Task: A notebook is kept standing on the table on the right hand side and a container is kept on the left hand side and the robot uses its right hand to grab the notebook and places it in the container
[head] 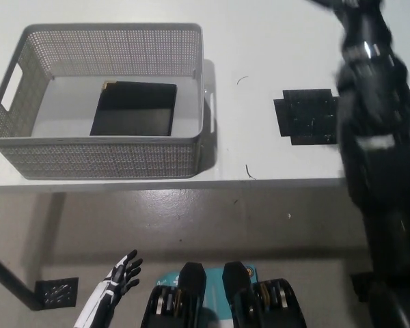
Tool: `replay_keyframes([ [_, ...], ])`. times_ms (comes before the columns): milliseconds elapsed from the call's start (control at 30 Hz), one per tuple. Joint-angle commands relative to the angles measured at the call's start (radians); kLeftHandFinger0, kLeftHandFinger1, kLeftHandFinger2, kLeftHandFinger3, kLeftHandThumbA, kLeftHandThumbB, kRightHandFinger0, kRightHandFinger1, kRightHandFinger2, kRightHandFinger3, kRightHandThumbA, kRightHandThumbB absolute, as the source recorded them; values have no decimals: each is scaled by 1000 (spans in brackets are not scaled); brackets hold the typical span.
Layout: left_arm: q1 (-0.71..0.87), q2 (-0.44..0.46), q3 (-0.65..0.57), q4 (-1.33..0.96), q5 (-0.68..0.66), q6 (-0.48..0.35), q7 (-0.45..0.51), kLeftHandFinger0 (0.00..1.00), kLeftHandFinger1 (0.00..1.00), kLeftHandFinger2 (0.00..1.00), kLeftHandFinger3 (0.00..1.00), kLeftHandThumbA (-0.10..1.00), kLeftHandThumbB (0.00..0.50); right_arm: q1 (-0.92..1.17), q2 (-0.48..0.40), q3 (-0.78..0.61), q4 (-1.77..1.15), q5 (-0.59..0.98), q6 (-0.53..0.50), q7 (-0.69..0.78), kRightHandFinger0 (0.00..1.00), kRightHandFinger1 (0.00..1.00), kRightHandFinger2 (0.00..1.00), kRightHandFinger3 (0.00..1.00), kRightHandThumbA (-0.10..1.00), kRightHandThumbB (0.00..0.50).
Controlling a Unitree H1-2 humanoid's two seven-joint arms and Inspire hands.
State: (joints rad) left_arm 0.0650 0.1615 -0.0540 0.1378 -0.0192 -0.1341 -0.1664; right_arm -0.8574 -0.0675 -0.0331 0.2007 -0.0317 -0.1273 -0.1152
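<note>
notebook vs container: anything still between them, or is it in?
Nothing visible in the way: the notebook already lies flat on the floor of the container. Right arm is off to the right; left hand rests low.

Black notebook [134,109], grey perforated container [109,158], white table [273,41].
</note>
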Motion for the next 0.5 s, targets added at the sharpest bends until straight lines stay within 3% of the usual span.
replay_keyframes([
  [0, -26, 41, -2, -56, 10, -4, -26, 1000, 1000, 1000, 1000, 1000, 182, 544, -142, -32, -932, 54, -1, 111, 1000, 1000, 1000, 1000, 1000, 464],
  [167, -22, 40, -9, -51, 28, -18, -21, 1000, 1000, 1000, 1000, 1000, 187, 772, -84, 40, -819, -2, -119, 94, 1000, 1000, 1000, 1000, 1000, 455],
  [233, -20, 40, -11, -50, 29, -20, -22, 1000, 1000, 1000, 1000, 1000, 190, 858, -82, 79, -639, -23, -231, 100, 1000, 1000, 1000, 1000, 1000, 426],
  [333, -18, 36, -9, -53, 29, -15, -17, 1000, 1000, 1000, 1000, 1000, 211, 898, -66, 96, -429, -84, -306, 71, 1000, 1000, 1000, 1000, 1000, 391],
  [467, -15, 34, -8, -58, 17, -7, -20, 1000, 1000, 1000, 1000, 1000, 224, 892, -51, 113, -202, -41, -316, 80, 1000, 1000, 1000, 1000, 1000, 396],
])
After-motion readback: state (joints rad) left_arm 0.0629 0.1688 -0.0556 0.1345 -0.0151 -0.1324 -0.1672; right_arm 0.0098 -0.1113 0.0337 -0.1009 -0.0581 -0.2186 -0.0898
